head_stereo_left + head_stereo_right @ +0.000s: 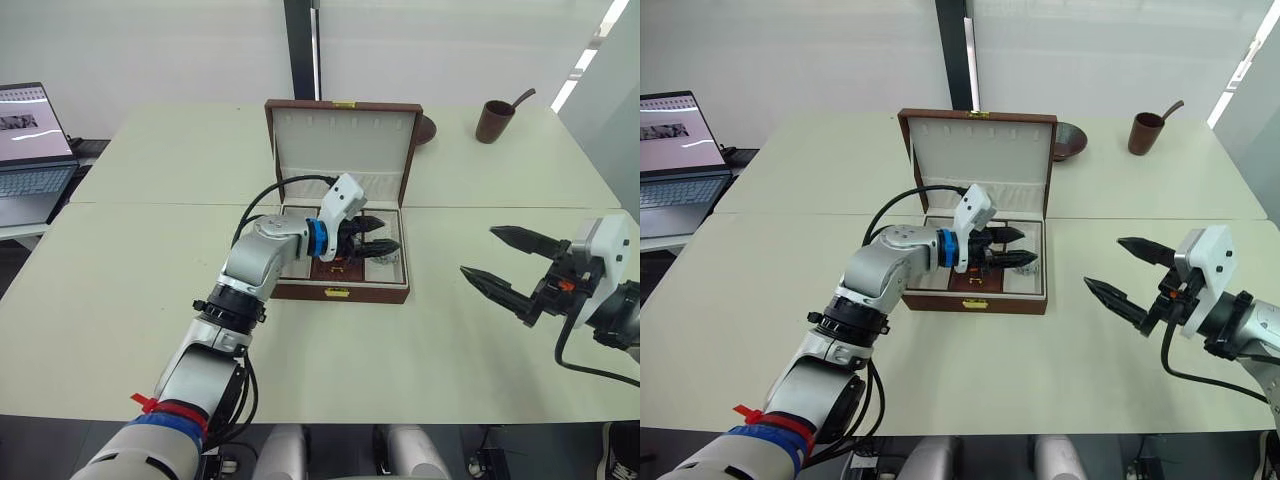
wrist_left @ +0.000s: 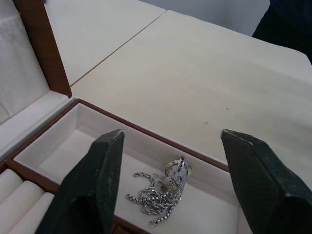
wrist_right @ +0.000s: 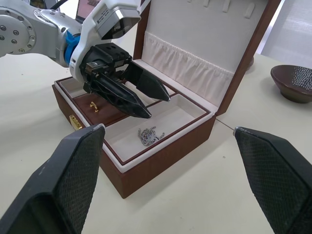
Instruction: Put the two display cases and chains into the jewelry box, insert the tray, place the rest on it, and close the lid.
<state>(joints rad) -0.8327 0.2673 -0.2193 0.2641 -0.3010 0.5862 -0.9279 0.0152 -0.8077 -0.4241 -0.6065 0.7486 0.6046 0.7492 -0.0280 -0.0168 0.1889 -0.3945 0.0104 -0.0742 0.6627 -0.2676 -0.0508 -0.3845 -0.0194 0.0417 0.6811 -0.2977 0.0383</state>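
Chains (image 2: 158,192) in tray's (image 3: 195,114) right compartment | left claw (image 3: 148,100) spread just above | right claw (image 1: 1118,272) spread, well apart

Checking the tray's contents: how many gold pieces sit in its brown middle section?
1: a small gold piece in the tray's brown middle section, beside the left gripper; more may hide under it.

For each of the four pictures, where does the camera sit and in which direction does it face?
Left eye view: on the head, facing forward and down at the table and the open jewelry box; both arms show.
Right eye view: beside it, the same scene.
Left wrist view: on the left wrist, facing down into the tray at the chains, between its own open fingers.
Right wrist view: on the right wrist, facing the box and the left claw, between its own open fingers.
Both wrist views share the chains.
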